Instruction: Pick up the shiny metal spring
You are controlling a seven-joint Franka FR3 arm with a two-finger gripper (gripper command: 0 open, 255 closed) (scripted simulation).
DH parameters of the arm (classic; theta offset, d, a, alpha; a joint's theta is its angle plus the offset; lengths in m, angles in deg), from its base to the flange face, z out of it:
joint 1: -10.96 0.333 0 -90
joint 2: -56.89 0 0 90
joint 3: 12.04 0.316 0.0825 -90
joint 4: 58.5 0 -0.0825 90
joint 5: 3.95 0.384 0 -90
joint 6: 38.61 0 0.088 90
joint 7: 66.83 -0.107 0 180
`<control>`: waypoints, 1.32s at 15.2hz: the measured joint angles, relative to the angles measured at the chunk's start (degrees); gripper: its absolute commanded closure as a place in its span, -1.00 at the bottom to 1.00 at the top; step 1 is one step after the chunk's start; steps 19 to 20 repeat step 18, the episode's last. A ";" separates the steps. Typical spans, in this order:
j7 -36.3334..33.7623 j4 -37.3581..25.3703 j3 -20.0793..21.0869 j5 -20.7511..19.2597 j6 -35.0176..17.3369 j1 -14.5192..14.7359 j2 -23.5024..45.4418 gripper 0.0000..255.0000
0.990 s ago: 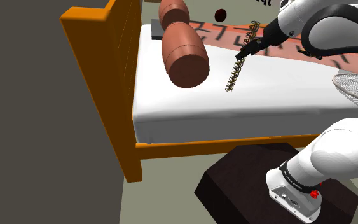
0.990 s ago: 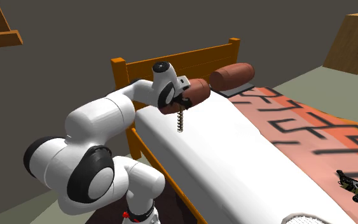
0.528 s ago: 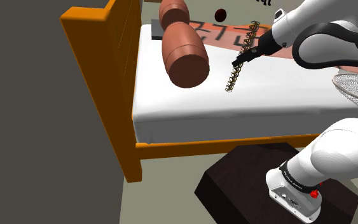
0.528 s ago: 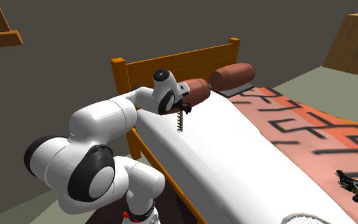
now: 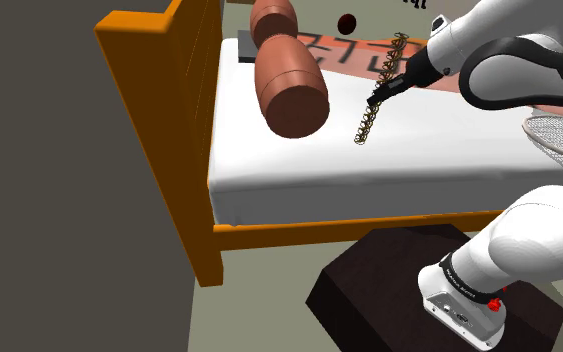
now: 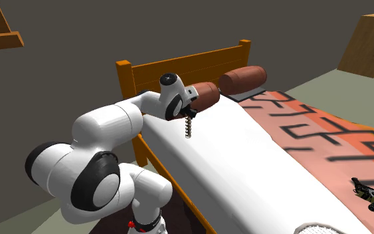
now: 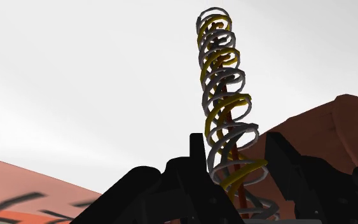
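Gripping the middle of the spring point(image 7: 225, 95), the black claw point(image 7: 234, 149) is pinched tight around it. It stands upright on the bed point(image 5: 449, 140) near the brown pillow point(image 5: 289, 85); grasp apparently made, lifting not yet done.

1 spring point(image 5: 366, 125), 2 brown bolsters point(image 5: 291, 85), 1 bed point(image 5: 149, 80), 1 dark ball point(image 5: 347, 23)

Room around my gripper point(image 5: 377, 97): bare white sheet point(image 5: 449, 135) on the shoulder view's right and near side. On the left the brown bolster point(image 5: 291, 85) blocks, orange headboard point(image 5: 184, 100) beyond it.
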 measured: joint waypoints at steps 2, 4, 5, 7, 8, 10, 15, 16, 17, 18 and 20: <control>0.02 -0.02 -0.02 0.00 0.08 -0.01 -0.01 1.00; 0.01 -0.82 -0.03 -0.04 1.25 -0.04 -0.34 1.00; -0.08 -1.59 0.04 -0.04 1.95 -0.03 -0.25 1.00; 0.05 -2.99 -0.11 -0.10 3.33 -0.09 -0.24 1.00; -0.06 -3.84 -0.03 -0.10 4.19 -0.08 -0.24 1.00; 0.00 -5.35 -0.12 -0.15 5.76 -0.12 -0.31 1.00; -0.29 -9.13 0.08 -0.18 9.26 -0.13 -0.02 1.00; -0.31 -9.94 0.08 -0.20 10.14 -0.14 -0.10 1.00; -0.24 -10.94 -0.02 -0.23 10.98 -0.17 0.07 1.00; -0.22 -11.34 -0.05 -0.24 11.39 -0.17 0.05 1.00; -0.22 -11.34 -0.05 -0.24 11.39 -0.17 0.05 1.00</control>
